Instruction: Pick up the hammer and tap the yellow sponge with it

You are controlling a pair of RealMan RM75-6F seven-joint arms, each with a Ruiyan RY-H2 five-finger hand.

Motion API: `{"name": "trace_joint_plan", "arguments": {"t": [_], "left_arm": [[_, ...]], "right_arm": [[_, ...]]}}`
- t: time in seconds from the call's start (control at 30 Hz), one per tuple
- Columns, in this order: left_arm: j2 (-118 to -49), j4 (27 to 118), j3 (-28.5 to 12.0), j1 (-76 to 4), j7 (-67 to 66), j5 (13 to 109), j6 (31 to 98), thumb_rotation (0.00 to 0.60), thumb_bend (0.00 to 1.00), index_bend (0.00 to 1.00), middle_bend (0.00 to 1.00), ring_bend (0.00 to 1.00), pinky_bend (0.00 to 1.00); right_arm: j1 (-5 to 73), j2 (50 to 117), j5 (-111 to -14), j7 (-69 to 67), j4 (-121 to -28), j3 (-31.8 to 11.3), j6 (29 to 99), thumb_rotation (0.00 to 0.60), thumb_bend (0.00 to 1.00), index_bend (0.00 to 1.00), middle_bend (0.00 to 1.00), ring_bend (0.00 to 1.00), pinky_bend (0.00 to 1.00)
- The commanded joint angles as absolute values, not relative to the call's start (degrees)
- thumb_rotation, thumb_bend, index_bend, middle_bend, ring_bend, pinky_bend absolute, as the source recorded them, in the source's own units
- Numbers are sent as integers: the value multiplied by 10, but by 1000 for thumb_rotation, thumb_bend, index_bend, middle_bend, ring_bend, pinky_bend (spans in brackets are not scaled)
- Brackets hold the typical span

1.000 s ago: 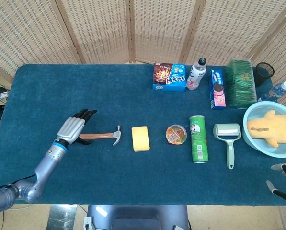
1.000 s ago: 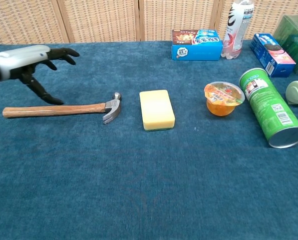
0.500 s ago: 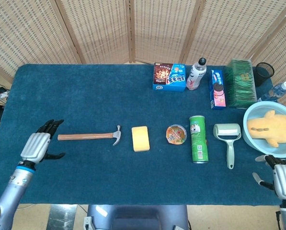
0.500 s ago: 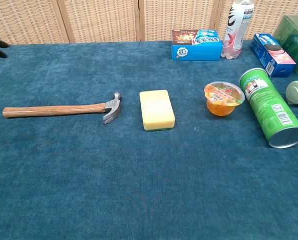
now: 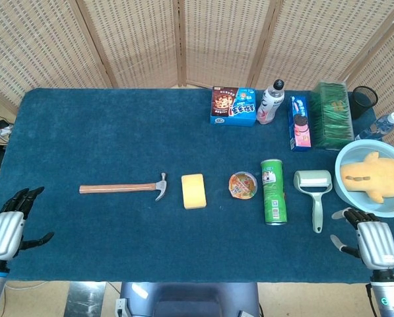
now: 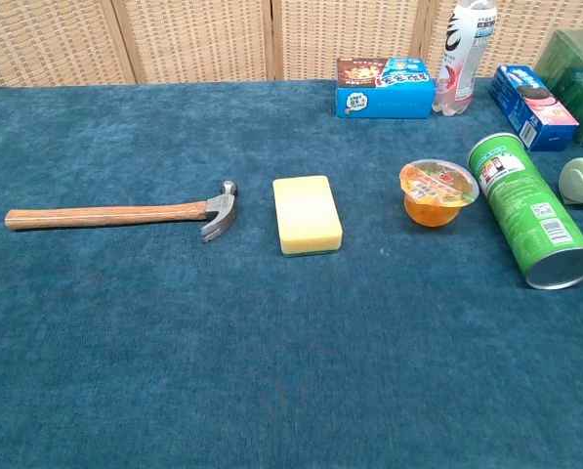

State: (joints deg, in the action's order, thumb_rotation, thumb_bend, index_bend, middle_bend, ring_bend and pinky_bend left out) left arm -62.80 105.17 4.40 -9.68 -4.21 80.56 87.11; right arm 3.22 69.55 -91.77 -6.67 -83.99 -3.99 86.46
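Observation:
A hammer (image 5: 124,187) (image 6: 125,213) with a wooden handle lies flat on the blue cloth, its metal head pointing right. Just right of the head rests the yellow sponge (image 5: 193,191) (image 6: 307,214), apart from it. My left hand (image 5: 5,230) hangs at the table's front left corner, far from the hammer, fingers spread and holding nothing. My right hand (image 5: 369,240) sits at the front right edge, also spread and holding nothing. Neither hand shows in the chest view.
Right of the sponge stand a jelly cup (image 5: 243,185), a lying green can (image 5: 272,191) and a lint roller (image 5: 314,191). A blue bowl (image 5: 350,195) with a yellow toy is at far right. Boxes (image 5: 233,105) and a bottle (image 5: 270,102) line the back.
My left hand has pulled back from over the hammer's handle to the front left corner, leaving the hammer lying in place. My right hand has moved left at the front right.

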Motion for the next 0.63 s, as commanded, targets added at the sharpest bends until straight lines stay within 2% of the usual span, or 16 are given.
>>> {"name": "trace_joint_plan", "arguments": {"t": [0.03,0.63], "left_arm": [[-627,1051,47,-82,-49,820,889,600,190,104,179,98,154],[-639,1067,21,-66,-80,833,887,600,192,114,181,112,154]], "right_arm": [[35,694,-919,-64,-842,-38,862,600,253,412,439,475,394],[33,690,-912,-88,-826,-23,863,600,253,412,439,475,394]]}}
